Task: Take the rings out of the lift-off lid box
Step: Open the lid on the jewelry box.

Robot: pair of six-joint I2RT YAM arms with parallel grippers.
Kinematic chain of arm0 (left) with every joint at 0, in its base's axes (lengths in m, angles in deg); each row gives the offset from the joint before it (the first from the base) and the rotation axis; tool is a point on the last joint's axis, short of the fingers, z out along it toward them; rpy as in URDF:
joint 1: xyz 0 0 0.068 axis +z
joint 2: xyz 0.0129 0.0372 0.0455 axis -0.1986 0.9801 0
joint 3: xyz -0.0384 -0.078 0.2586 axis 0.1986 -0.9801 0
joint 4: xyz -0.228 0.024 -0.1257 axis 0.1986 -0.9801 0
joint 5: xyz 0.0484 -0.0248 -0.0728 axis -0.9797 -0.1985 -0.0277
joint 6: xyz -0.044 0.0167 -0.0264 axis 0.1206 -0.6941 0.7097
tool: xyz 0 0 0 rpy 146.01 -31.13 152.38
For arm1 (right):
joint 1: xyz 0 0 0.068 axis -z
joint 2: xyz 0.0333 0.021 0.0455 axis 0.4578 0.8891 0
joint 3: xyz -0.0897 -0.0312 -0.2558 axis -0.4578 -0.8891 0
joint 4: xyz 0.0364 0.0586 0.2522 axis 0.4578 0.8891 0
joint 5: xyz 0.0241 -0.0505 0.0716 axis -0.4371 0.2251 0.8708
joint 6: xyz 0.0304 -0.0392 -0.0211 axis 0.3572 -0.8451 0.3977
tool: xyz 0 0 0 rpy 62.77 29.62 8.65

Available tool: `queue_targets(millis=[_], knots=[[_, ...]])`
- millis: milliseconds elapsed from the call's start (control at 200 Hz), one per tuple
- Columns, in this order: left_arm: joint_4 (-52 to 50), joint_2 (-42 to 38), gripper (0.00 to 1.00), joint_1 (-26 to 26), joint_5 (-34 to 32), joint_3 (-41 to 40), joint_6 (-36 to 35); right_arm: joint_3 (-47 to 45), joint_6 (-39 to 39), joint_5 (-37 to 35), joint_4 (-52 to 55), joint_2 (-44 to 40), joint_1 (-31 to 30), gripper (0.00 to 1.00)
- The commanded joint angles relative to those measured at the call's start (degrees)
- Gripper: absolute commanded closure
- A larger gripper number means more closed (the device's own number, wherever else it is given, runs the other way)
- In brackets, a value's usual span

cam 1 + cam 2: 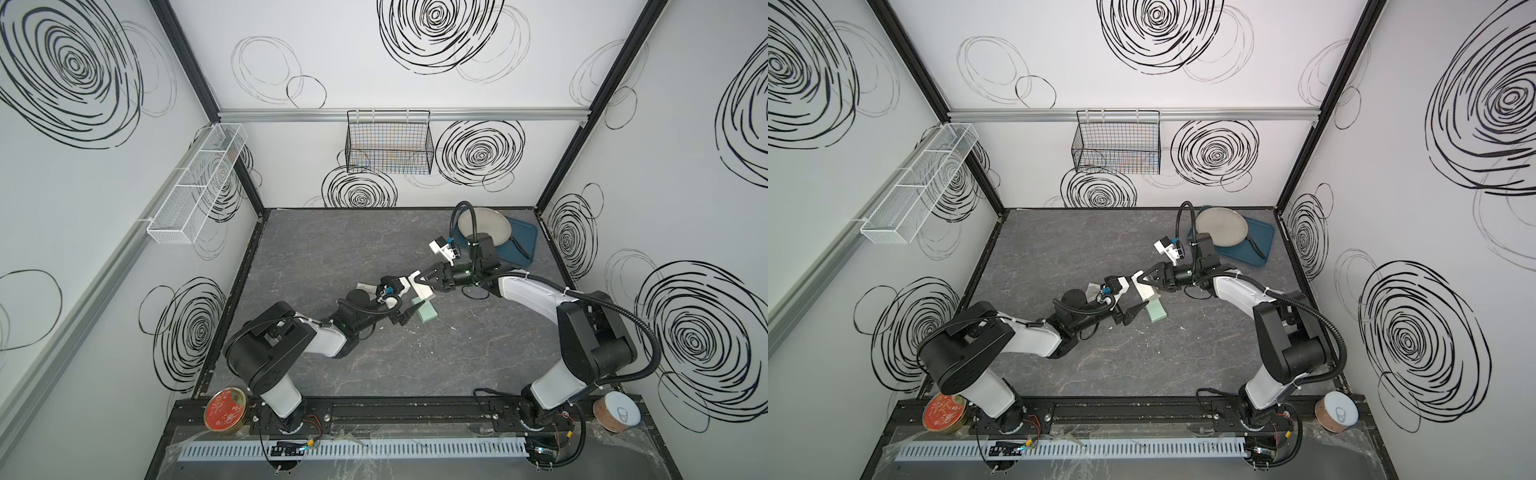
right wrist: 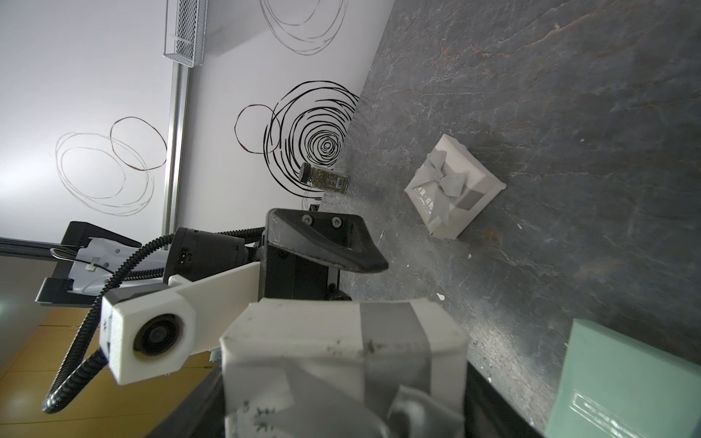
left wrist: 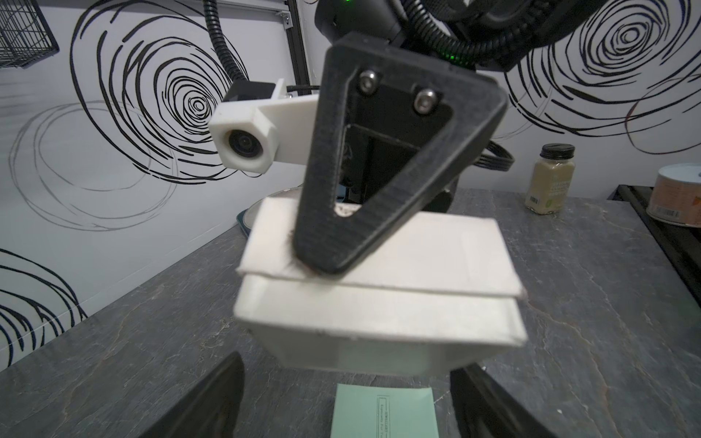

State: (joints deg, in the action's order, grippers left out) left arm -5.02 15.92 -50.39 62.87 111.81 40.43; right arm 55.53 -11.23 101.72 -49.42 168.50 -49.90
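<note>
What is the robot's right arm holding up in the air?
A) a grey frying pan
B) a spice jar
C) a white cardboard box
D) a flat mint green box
C: the right gripper has its jaws clamped on the white cardboard box, which is held up off the grey table, while the mint green flat box lies on the table below it.
</note>
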Motion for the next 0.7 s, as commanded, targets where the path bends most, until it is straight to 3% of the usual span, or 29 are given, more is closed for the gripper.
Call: queue_targets(millis=[0,696], knots=[[4.1,0.2,0.14,0.4,1.9,0.7,-0.7,0.9,-0.4,1.1,-0.4,0.8,-0.4,0.24],[5.0,1.3,0.23,0.4,4.4,1.1,-0.3,0.9,-0.5,1.4,-0.4,1.4,-0.6,0.24]])
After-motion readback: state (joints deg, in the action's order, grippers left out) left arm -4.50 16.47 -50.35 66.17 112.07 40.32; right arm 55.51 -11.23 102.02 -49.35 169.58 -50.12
